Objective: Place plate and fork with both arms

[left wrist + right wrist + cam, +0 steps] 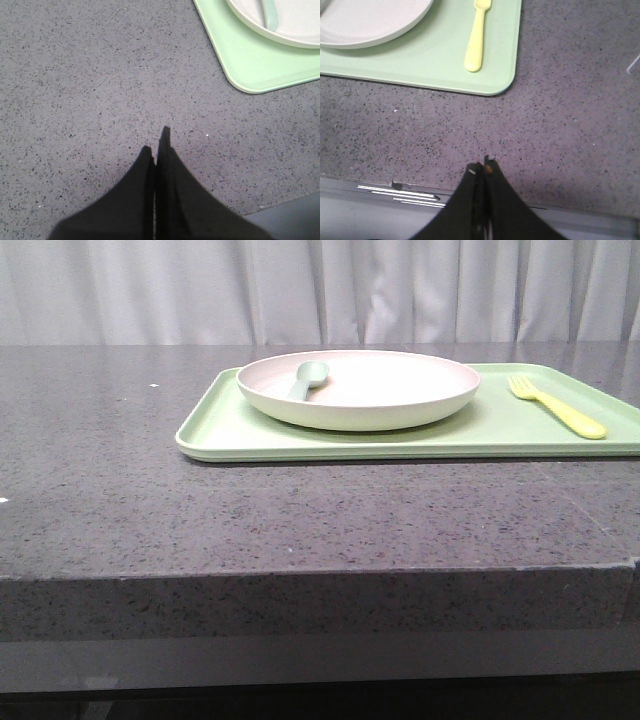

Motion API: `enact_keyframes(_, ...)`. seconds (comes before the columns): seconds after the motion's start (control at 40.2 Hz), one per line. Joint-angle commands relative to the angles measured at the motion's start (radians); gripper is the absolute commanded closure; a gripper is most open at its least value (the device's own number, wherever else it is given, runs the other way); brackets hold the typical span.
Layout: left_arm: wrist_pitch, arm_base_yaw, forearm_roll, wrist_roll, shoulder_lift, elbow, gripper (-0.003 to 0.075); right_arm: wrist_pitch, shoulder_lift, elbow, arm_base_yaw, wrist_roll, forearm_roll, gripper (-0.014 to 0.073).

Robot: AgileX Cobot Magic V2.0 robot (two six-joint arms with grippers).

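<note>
The off-white plate (358, 388) sits on the light green tray (230, 425), with a pale grey-green spoon (306, 378) lying in it. The plate also shows in the left wrist view (295, 25) and the right wrist view (365, 22). The yellow fork (556, 407) lies on the tray to the plate's right, tines pointing away; it shows in the right wrist view too (476, 40). My left gripper (156, 145) is shut and empty over bare table, short of the tray's left corner. My right gripper (482, 167) is shut and empty near the table's front edge, short of the fork.
The grey speckled stone table (150, 490) has its front edge (300, 575) close to me. The tray's left corner (245, 75) and right corner (505, 85) show in the wrist views. A white curtain (320, 290) hangs behind. Neither arm shows in the front view.
</note>
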Motion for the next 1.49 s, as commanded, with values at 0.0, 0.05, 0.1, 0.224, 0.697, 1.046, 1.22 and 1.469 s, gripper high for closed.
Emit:
enact_keyframes(0.0, -0.067, -0.006, -0.002, -0.003, -0.003, -0.026, 0.0738, -0.057, 0.001, -0.023, -0.005, -0.008, 0.001, 0.0661)
enact_keyframes(0.05, -0.067, -0.006, -0.002, -0.003, -0.003, -0.026, 0.0738, -0.057, 0.001, -0.023, -0.005, -0.008, 0.001, 0.0661)
enact_keyframes(0.1, -0.067, -0.006, -0.002, -0.003, -0.003, -0.026, 0.0738, -0.057, 0.001, -0.023, -0.005, -0.008, 0.001, 0.0661)
enact_keyframes(0.224, -0.102, 0.005, 0.029, 0.001, -0.04, 0.0, 0.0738, -0.055, 0.001, -0.023, -0.005, -0.008, 0.001, 0.0661)
enact_keyframes(0.697, -0.38, 0.45, -0.245, 0.284, -0.643, 0.477, 0.0738, -0.054, 0.001, -0.023, -0.005, -0.008, 0.001, 0.0661)
enact_keyframes(1.046, -0.639, 0.452, -0.378, 0.396, -0.792, 0.73, 0.0738, -0.054, 0.001, -0.023, -0.005, -0.008, 0.001, 0.0661)
enact_keyframes(1.22, -0.679, 0.452, -0.378, 0.396, -0.792, 0.765, 0.0738, -0.054, 0.001, -0.023, -0.005, -0.008, 0.001, 0.0661)
enact_keyframes(1.469, -0.74, 0.452, -0.334, 0.36, -0.824, 0.823, 0.0738, -0.054, 0.001, -0.023, -0.005, -0.008, 0.001, 0.0661)
